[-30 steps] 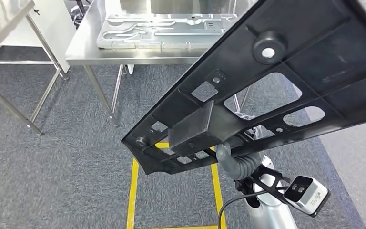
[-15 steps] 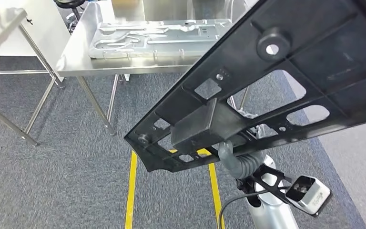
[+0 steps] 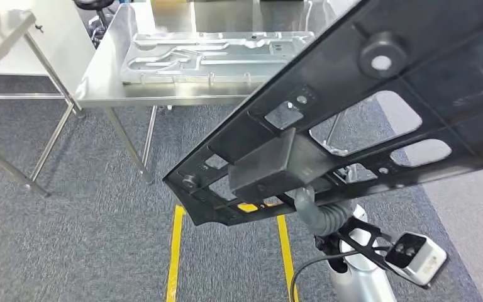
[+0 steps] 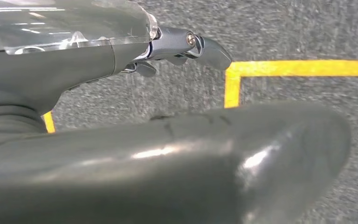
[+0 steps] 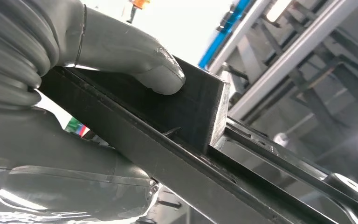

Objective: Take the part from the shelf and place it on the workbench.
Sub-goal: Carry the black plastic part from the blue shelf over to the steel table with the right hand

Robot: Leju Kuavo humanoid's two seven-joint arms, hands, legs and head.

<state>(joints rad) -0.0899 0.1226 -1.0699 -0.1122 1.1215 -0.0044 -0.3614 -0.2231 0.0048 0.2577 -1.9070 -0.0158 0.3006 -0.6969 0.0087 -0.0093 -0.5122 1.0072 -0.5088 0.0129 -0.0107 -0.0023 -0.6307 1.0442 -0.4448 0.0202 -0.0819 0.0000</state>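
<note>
Right robot hand (image 3: 314, 211), head view: grey, under the long black plastic frame part with cut-out openings (image 3: 377, 107), holding it up near its raised block; the part slants across the view, above the grey carpet floor (image 3: 69, 239).
Desk, head view: stainless steel desk (image 3: 100, 82) stands beyond the part's lower end, well apart from it; a silver embossed metal panel (image 3: 207, 53) lies flat on it.
Floor marks, head view: yellow tape lines (image 3: 175, 251) run below the part.
Second desk, head view: another steel desk (image 3: 0, 38) stands to the left.
Left robot hand (image 4: 186, 44), left wrist view: hangs over the carpet and a yellow tape corner, nothing between the fingers; they look loosely apart, though the thick thumb blocks much of the view.
Right robot hand, right wrist view: the grey thumb (image 5: 135, 56) presses on the part's black block, the palm lies beneath the frame rail, so the grip is closed on the part.
</note>
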